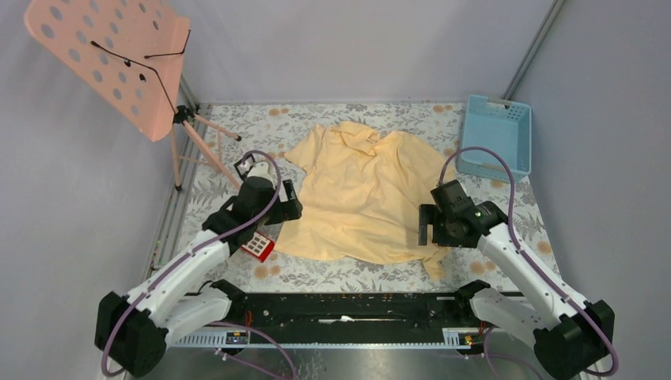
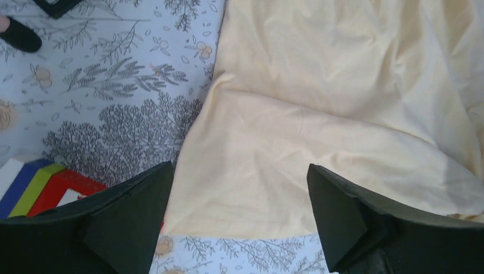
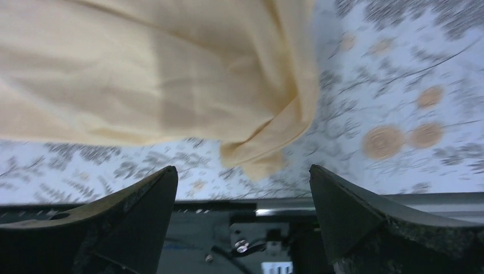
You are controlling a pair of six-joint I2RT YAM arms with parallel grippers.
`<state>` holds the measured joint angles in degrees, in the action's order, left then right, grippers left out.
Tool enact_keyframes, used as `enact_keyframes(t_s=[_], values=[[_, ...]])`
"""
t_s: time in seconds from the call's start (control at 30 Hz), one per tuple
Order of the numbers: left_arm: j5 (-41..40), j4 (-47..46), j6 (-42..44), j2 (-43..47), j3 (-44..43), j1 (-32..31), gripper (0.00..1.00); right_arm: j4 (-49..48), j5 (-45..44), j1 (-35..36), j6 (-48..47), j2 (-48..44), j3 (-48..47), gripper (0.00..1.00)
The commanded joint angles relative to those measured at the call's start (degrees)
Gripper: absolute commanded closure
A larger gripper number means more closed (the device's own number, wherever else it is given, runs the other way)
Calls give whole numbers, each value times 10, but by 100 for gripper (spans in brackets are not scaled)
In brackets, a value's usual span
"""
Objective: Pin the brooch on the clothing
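**Top view.** The T-shirt [image 1: 364, 198] is laid flat on the flowered tablecloth [image 1: 316, 275], with its collar at the far side and its hem toward the arm bases, so its long axis runs away from the robot. It lies between the two arms. The left gripper [image 1: 291, 209] is held at the shirt's left edge, just beyond a red toy [image 1: 257, 247]. The right gripper [image 1: 424, 226] is held at the right edge, above a bunched hem corner. Neither arm is clearly nearer the cloth. The brooch cannot be made out here.

**Left wrist view.** The left gripper [image 2: 240, 171] is seen with its fingers spread wide and nothing between them. The T-shirt [image 2: 319, 114] lies below and ahead of the gap, its side edge slanting up past the left finger. The red toy [image 2: 68, 185] is beside that finger. No brooch is seen.

**Right wrist view.** The right gripper [image 3: 242, 171] is likewise spread wide and empty. The T-shirt [image 3: 142, 74] fills the upper left, and its folded corner hangs toward the gap. The brooch is not seen here either, so its direction from either gripper cannot be told and must be settled before any reach.
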<state>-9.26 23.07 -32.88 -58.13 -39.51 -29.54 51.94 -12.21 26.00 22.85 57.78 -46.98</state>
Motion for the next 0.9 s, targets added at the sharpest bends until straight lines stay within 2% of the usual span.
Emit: enact_keyframes(t_s=[0.0,0.07,0.17,0.33,0.6,0.87], values=[[19,64,-44,62,47,-6,6,0,135,6,89,-48,25,7],[32,59,-76,77,80,-17,6,-23,168,6,112,-57,42,7],[19,57,-96,78,110,-26,8,-42,155,8,128,-44,61,7],[11,31,-117,67,125,-32,14,-41,106,17,141,-4,80,7],[9,-3,-143,24,132,-68,17,-73,106,27,159,-8,106,6],[-79,16,-153,14,149,-72,17,-75,105,27,151,-6,106,6]])
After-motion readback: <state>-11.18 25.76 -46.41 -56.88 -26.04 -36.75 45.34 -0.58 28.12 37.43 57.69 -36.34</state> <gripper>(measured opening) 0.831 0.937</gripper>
